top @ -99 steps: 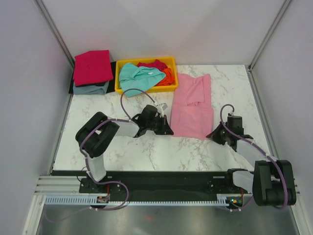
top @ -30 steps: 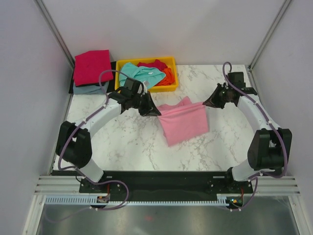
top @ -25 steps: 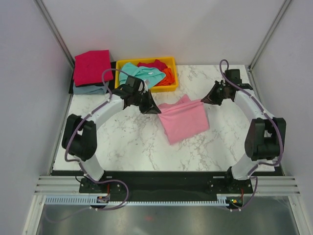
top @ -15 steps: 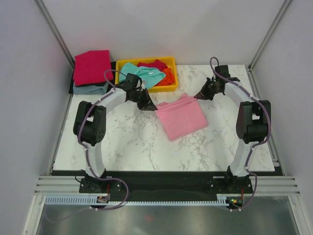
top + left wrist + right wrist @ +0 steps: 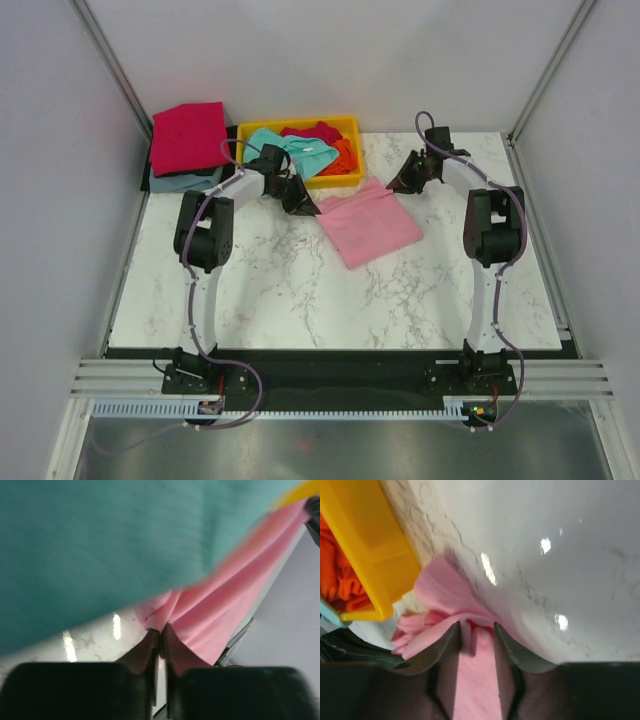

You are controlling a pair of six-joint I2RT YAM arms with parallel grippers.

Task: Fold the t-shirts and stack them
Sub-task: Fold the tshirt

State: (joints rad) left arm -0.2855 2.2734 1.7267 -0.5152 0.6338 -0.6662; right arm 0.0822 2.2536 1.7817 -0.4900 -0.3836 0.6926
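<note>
The light pink t-shirt [image 5: 372, 228] lies folded on the marble table [image 5: 300, 290], its far edge stretched between both grippers. My left gripper [image 5: 308, 207] is shut on its left corner; in the left wrist view [image 5: 161, 632] the jaws pinch pink cloth [image 5: 225, 610] under the blurred teal t-shirt [image 5: 100, 540]. My right gripper [image 5: 393, 186] is opening on the bunched right corner, with pink cloth [image 5: 437, 592] between the fingers [image 5: 476, 627]. A crimson t-shirt [image 5: 188, 137] lies folded on a grey-blue one [image 5: 185, 182] at the back left.
The yellow tray [image 5: 330, 181] stands at the back, just behind both grippers, holding the teal t-shirt [image 5: 285, 152], a red one [image 5: 315, 131] and an orange one [image 5: 345, 155]. Its corner [image 5: 370, 550] shows in the right wrist view. Grey walls enclose the table.
Both grippers have carried the pink t-shirt's held edge away from the arm bases toward the tray, folding it over. The shirt now lies shorter and farther back.
</note>
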